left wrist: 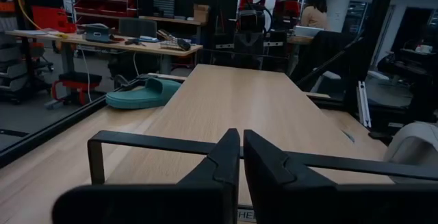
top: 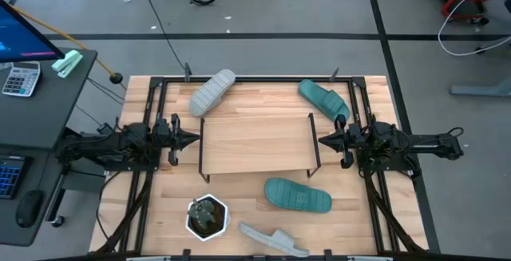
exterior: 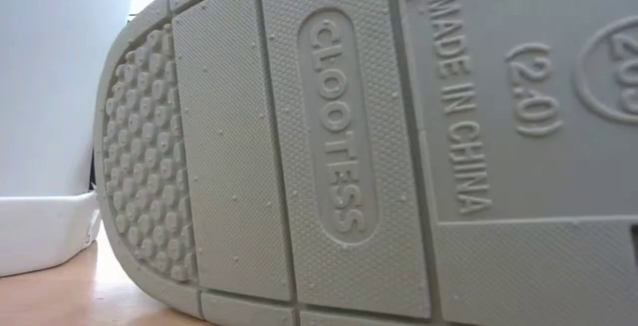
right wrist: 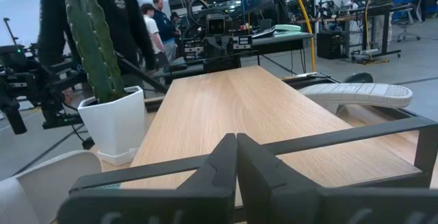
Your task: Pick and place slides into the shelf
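The shelf (top: pixel 255 143), a light wooden board on thin black legs, stands mid-table between my two arms. One grey slide (top: pixel 212 92) lies at the far left, also seen in the right wrist view (right wrist: pixel 356 95). One teal slide (top: pixel 323 99) lies at the far right, another (top: pixel 297 195) in front of the shelf. A second grey slide (top: pixel 273 239) rests on its side at the near edge, and its sole (exterior: pixel 379 147) fills the low view. My left gripper (top: pixel 194 140) is shut, level at the shelf's left end. My right gripper (top: pixel 321 140) is shut at its right end.
A cactus in a white pot (top: pixel 207 216) stands near the front left, next to the grey slide on its side. Black frame rails (top: pixel 255 77) run around the tabletop. A desk with a calculator (top: pixel 20 77) is off the table's left. People stand in the room beyond.
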### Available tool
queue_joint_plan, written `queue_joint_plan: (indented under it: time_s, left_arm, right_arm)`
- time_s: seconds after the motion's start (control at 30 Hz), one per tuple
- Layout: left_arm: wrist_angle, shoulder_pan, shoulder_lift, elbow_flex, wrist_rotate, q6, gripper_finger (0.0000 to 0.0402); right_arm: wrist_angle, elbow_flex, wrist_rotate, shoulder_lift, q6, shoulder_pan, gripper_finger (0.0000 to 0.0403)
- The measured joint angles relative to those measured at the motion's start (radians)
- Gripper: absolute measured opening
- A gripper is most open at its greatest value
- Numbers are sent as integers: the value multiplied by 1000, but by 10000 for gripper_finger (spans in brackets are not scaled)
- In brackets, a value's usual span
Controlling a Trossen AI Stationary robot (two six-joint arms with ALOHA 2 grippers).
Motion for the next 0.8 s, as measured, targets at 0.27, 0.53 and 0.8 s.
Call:
queue_joint_plan:
  time_s: [0.27, 0.53, 0.8]
  left_arm:
    - [0, 0, 0, 0, 0, 0, 34]
    - [0, 0, 0, 0, 0, 0, 29]
    - [0, 0, 0, 0, 0, 0, 27]
  right_arm:
    - [0, 0, 0, 0, 0, 0, 18]
    - [0, 0, 0, 0, 0, 0, 18]
    - [0, 0, 0, 0, 0, 0, 18]
